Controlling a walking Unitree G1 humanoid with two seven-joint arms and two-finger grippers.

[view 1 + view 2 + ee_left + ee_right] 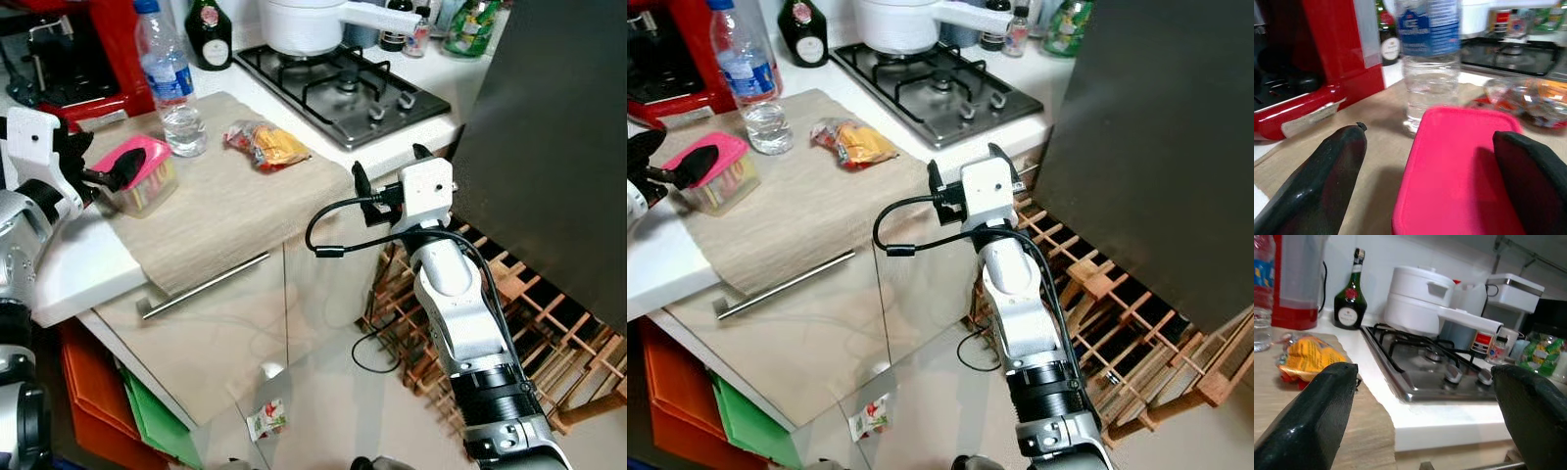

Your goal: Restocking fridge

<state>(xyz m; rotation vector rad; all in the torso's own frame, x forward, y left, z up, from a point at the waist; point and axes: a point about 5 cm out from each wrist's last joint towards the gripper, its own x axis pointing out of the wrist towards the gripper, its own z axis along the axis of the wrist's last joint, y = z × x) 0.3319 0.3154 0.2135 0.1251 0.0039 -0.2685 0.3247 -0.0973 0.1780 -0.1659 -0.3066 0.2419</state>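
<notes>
Meanwhile, the pink-lidded food container (142,176) sits on the beige counter mat (225,211), just in front of the clear water bottle (169,80), which stands nearer the wall. The left gripper (122,171) hovers at the container's near end with its two black fingers (1317,181) spread wide, one over the pink lid, the other off to its left; whether they touch it cannot be told. On the mat beyond the container, toward the gas hob (343,88), lies a crinkled orange snack packet (265,144). A red coffee machine (73,54) stands behind the container, with a dark green bottle (208,32) beside the water bottle. The right gripper (387,171) hangs off the counter edge past the snack packet, facing the hob, fingers apart and holding nothing. A white saucepan (309,22) sits on the hob.
</notes>
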